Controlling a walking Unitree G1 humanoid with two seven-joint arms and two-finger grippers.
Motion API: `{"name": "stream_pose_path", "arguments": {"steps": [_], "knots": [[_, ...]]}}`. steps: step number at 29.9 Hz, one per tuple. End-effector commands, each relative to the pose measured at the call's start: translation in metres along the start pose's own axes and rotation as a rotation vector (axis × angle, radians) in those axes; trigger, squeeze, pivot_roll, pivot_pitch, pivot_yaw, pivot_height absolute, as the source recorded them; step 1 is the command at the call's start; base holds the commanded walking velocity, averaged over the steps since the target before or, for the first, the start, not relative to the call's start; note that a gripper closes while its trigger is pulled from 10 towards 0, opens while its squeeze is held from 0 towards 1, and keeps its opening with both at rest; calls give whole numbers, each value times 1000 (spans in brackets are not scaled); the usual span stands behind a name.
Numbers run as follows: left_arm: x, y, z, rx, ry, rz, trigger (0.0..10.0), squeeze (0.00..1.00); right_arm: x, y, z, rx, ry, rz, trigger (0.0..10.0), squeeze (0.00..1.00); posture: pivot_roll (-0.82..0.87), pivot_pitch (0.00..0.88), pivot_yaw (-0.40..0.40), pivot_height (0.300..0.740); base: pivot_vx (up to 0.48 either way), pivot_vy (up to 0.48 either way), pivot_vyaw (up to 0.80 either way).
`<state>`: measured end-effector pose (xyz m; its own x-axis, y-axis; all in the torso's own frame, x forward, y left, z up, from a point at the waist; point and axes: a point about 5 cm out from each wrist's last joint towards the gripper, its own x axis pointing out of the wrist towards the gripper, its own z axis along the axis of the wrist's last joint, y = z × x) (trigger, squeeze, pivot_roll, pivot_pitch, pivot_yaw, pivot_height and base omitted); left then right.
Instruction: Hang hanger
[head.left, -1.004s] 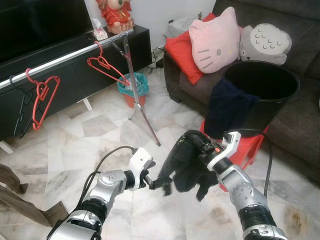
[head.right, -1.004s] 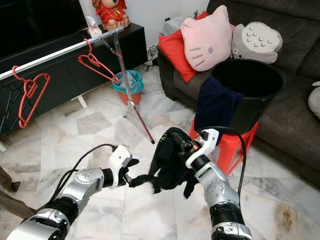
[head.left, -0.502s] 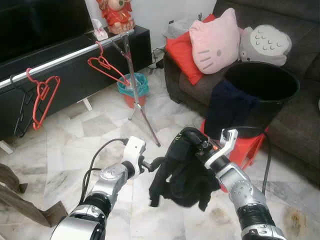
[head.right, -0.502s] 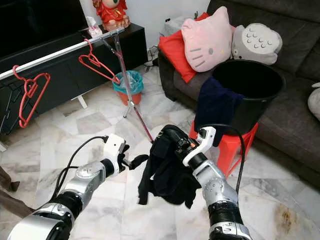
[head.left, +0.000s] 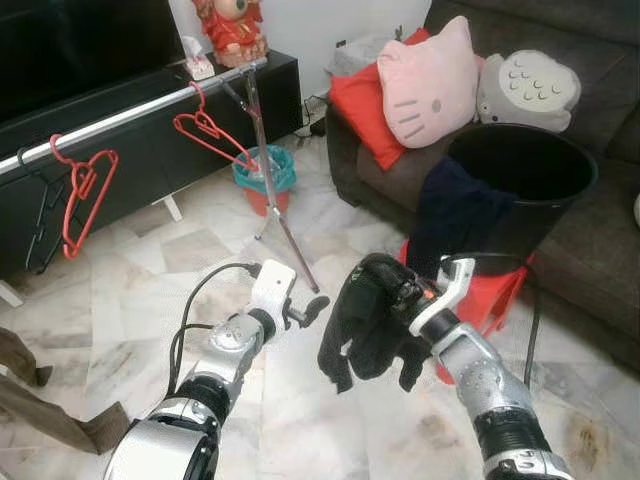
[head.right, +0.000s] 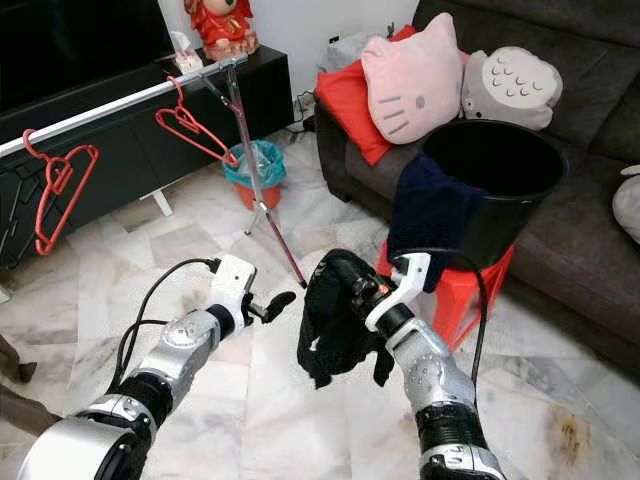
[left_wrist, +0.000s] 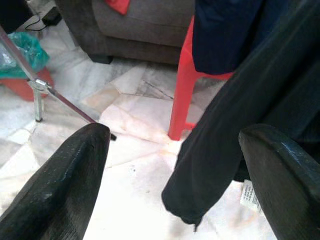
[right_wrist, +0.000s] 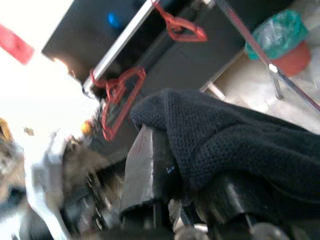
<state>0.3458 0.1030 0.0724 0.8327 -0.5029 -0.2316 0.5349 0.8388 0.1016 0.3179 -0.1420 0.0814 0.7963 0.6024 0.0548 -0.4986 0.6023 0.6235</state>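
Right gripper (head.left: 385, 300) clamps a limp black knit garment (head.left: 365, 330); left gripper (head.left: 312, 308) gapes wide, empty, just left.

I've got pale marble tile floor (head.left: 150, 290) below, dark grey sofa (head.left: 590, 230) far side with a pink cat cushion (head.left: 430, 75) and red cushion (head.left: 355, 100), black TV cabinet (head.left: 150, 150) along the white wall (head.left: 330, 20), teal bin (head.left: 265, 175) near it, daylight bright.
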Motion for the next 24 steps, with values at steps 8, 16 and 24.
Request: {"name": "stream_pose_path", "arguments": {"steps": [8,16,24], "knots": [[-13,12,-9,200,53,-113,10000,0,-29,-19,-18,-417,442,26,10000,0,-42,27,75,740,0,0,0],[-25,13,-22,309,122,-252,10000,0,-51,-31,-12,-568,609,69,10000,0,-39,31,81,740,0,0,0],[-30,9,-32,406,194,-344,10000,0,-56,-26,-13,-604,671,175,10000,0,-36,29,82,740,0,0,0]]}}
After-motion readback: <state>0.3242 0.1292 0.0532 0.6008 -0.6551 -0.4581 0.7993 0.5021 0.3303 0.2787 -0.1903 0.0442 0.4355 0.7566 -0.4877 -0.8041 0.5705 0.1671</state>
